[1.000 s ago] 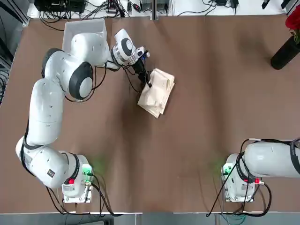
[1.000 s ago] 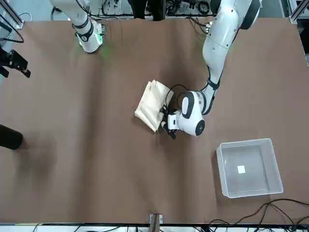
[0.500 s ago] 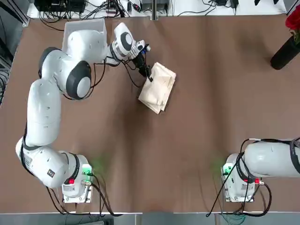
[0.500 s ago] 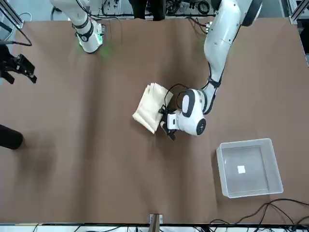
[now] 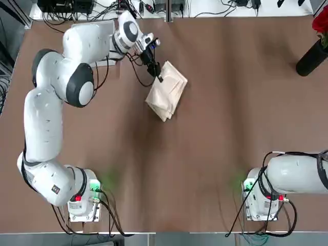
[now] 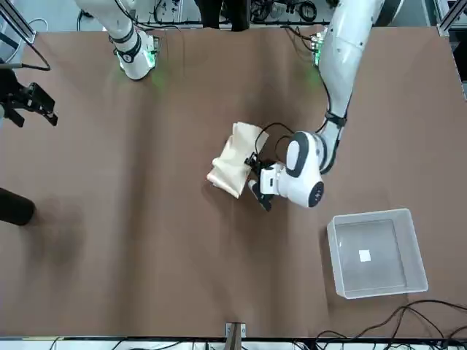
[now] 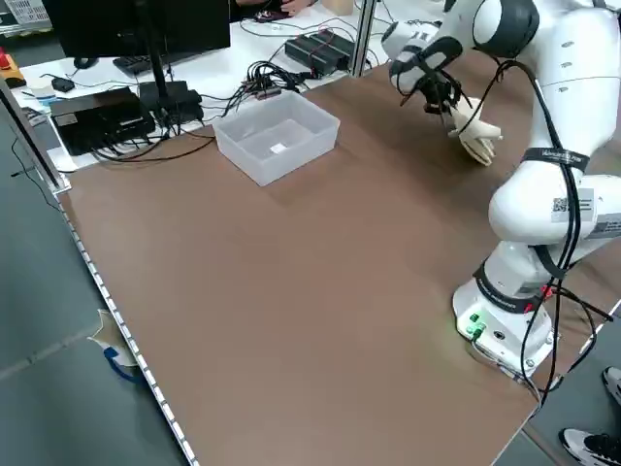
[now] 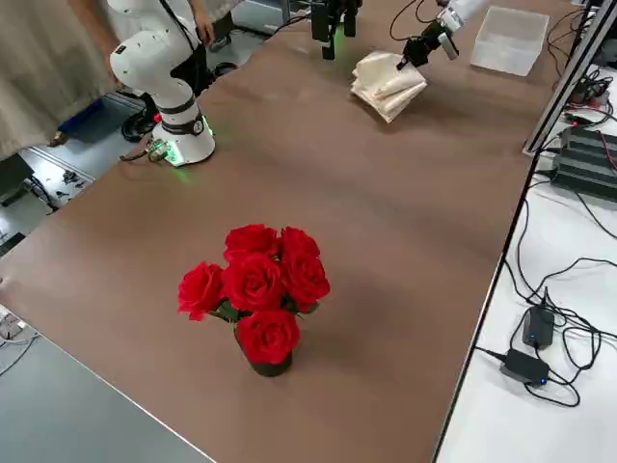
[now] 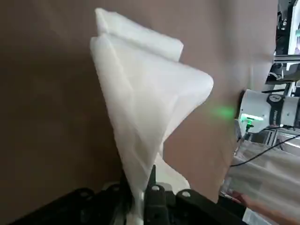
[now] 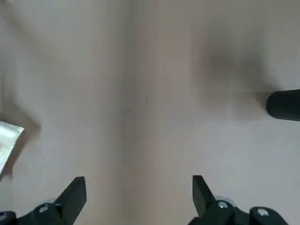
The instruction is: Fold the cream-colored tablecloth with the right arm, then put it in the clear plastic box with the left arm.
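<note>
Two arms: both bases stand at the near edge of the brown table (image 5: 215,128).
Right gripper (image 10: 139,197): parked on the near right above bare table, fingers wide apart, holding nothing.
Left arm: reaches from the near left to the far left of the table.
Left gripper (image 5: 156,75): clamped on the left edge of the cloth.
Cloth (image 5: 167,90): cream, folded in layers, hanging tilted from the gripper, lower end near the table surface; left of centre, toward the far side.
Box (image 6: 376,252): clear plastic, empty but for a white label, on the far left corner, well apart from the cloth.
Roses (image 8: 254,286): red, in a dark vase, far right.
</note>
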Controlling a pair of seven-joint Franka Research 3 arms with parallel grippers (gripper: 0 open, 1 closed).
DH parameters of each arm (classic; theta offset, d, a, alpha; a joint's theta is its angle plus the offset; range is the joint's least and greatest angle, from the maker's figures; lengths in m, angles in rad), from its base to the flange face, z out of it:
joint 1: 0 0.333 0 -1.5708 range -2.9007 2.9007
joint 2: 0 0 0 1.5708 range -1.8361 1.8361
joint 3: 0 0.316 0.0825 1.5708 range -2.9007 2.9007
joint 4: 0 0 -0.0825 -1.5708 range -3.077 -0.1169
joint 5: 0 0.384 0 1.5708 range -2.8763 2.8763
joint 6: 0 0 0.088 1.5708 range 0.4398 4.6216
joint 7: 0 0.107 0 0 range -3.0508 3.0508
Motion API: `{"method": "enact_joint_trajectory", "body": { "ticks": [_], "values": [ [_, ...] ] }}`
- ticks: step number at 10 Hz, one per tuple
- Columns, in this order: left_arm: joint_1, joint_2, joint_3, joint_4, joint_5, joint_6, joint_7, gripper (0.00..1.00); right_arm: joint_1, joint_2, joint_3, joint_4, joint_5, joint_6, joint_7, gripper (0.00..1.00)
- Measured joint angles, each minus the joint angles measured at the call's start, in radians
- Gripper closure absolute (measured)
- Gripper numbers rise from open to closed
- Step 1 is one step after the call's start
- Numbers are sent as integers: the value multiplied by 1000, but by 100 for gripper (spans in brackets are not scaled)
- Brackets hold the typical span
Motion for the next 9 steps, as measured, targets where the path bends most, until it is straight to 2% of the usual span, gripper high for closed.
{"method": "enact_joint_trajectory", "body": {
  "ticks": [2, 5, 9],
  "values": [
    [2, -11, 73, 47, 0, -175, 0, 87, 0, 0, 0, 0, 0, -4, 0, 0],
    [33, -14, 153, 121, 8, -381, 3, 87, 0, 0, 1, 0, 0, -8, 0, 0],
    [172, -16, 163, 245, 58, -570, 33, 87, 0, 0, 1, 0, 0, -18, 0, 0]
  ]
}}
